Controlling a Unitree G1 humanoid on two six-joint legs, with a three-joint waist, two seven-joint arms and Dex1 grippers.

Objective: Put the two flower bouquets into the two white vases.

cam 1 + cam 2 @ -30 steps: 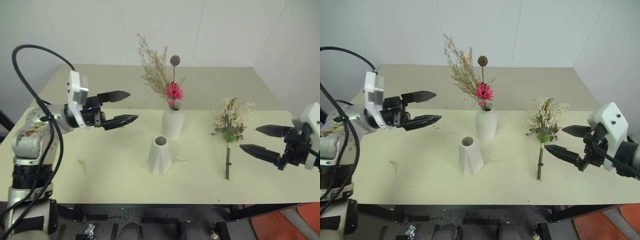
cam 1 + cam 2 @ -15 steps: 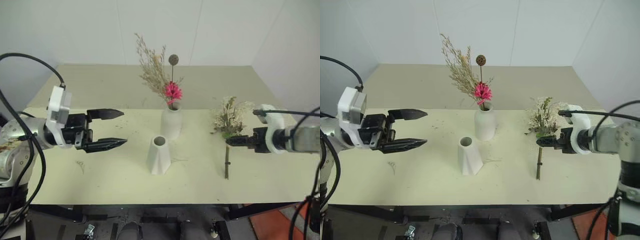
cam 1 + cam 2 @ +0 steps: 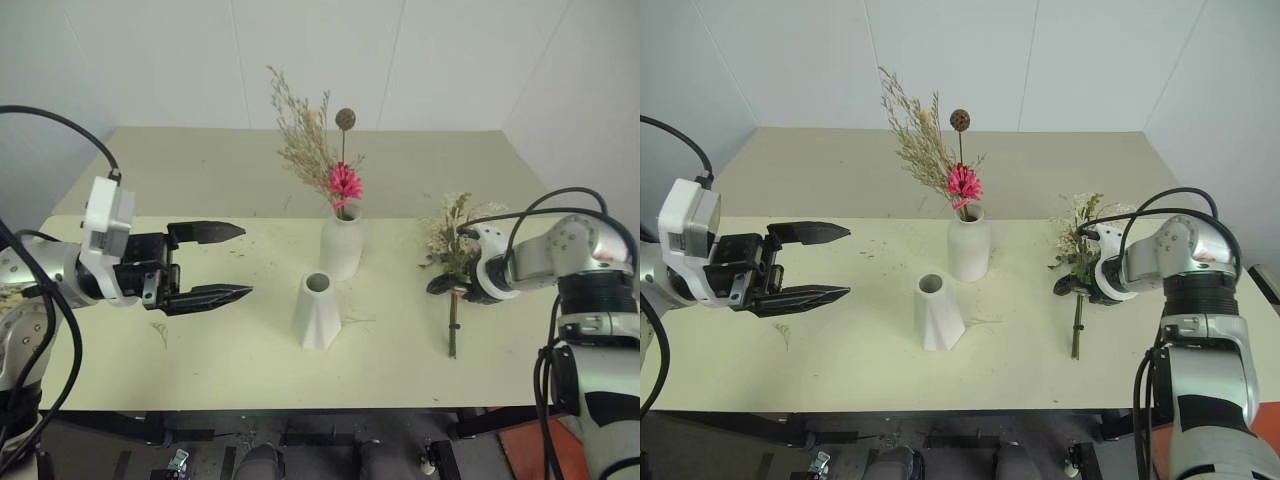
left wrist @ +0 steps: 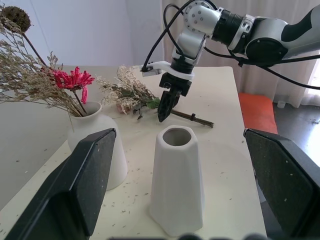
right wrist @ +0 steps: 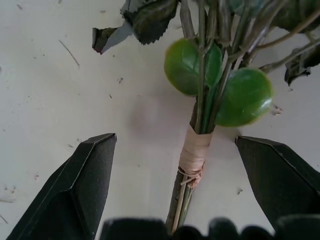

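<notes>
Right gripper (image 5: 172, 192) astride cream bouquet (image 5: 200, 130) — apparently untouching

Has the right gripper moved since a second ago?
Yes. The right gripper came in from the table's right edge and down over the cream-white bouquet, fingers open astride its stems.

No readable text, label or number appears anywhere.
</notes>
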